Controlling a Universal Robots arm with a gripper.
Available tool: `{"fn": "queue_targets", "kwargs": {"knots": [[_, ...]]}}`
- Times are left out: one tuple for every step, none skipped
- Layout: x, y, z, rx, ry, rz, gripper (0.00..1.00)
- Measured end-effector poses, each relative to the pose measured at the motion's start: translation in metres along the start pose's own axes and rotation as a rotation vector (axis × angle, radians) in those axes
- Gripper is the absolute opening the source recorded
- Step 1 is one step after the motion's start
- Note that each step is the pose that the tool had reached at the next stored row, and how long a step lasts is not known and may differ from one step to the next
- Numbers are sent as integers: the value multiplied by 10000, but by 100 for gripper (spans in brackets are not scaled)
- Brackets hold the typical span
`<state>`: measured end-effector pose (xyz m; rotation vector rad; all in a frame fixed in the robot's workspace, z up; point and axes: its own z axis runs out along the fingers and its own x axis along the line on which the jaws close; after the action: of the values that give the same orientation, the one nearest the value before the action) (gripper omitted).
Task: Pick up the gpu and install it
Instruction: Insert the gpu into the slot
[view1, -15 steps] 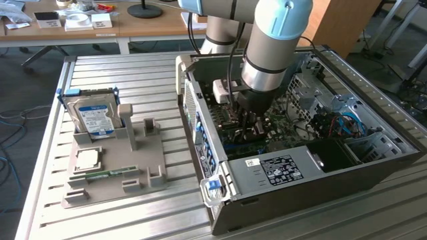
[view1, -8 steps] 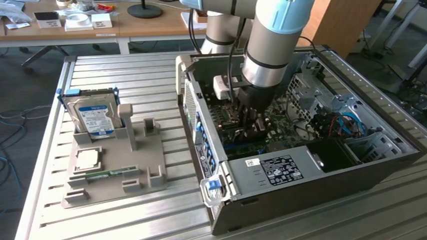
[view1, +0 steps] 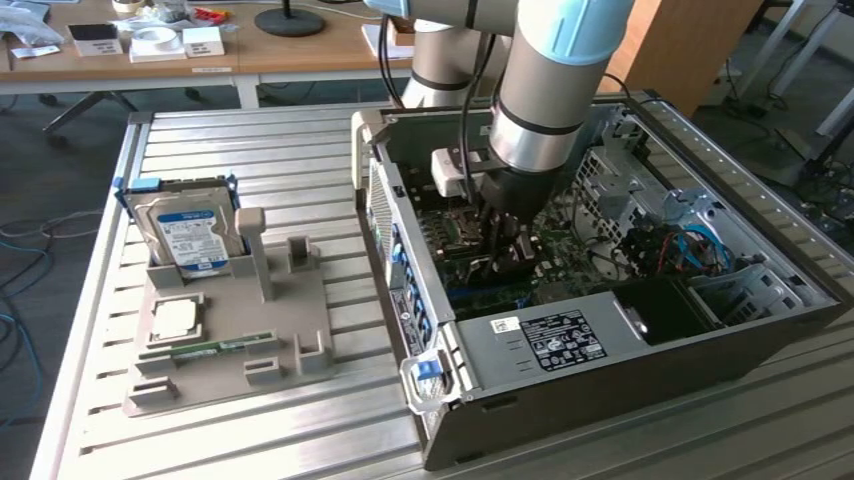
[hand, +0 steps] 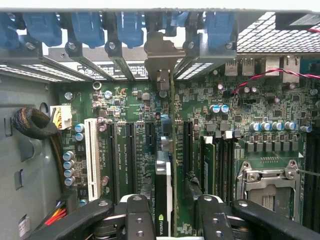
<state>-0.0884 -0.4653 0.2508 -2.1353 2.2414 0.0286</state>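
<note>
**Graphics card stands edge-on over motherboard slots, gripper fingers parted around it**

Inside the open computer case (view1: 747, 330), the robot arm (view1: 554, 90) reaches down over the motherboard (hand: 125, 107), its gripper (view1: 514, 250) low among the components. In the wrist view the gripper (hand: 168, 212) straddles the gpu (hand: 164, 185): one black finger (hand: 137, 215) sits on one side of the card and its partner on the other, the fingers standing apart with the thin card between them. Whether the pads actually press on the card cannot be told.

The gpu is seen edge-on, upright, running along the row of black expansion slots (hand: 131, 150) on the motherboard, with its silver metal bracket (hand: 161, 60) meeting the rear wall of the case, between the blue slot latches (hand: 127, 25). A white PCI slot (hand: 92, 155) lies to one side of the card, further from it than the black slots; the empty processor socket (hand: 267, 185) lies on the other side.

Outside the case, on the exterior view's left, a grey parts holder (view1: 287, 300) rests on the slatted metal table (view1: 240, 440). It carries a blue-labelled hard drive (view1: 190, 235) standing upright, a processor chip (view1: 175, 320) and a narrow green memory stick (view1: 214, 350).
</note>
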Motion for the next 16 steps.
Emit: {"fn": "queue_targets", "kwargs": {"knots": [[0,0,0,0,0,-1,40],[0,0,0,0,0,-1,40],[0,0,0,0,0,-1,40],[0,0,0,0,1,-1,40],[0,0,0,0,0,-1,40],[0,0,0,0,0,-1,40],[0,0,0,0,0,-1,39],[0,0,0,0,1,-1,39],[1,-1,-1,0,5,-2,33],[1,0,-1,-1,4,-2,27],[1,0,-1,-1,3,-1,27],[0,0,-1,-1,2,-2,27],[0,0,-1,0,1,-1,27],[0,0,-1,0,1,-1,27],[0,-1,0,0,0,-1,27],[0,0,0,0,1,-1,27]]}}
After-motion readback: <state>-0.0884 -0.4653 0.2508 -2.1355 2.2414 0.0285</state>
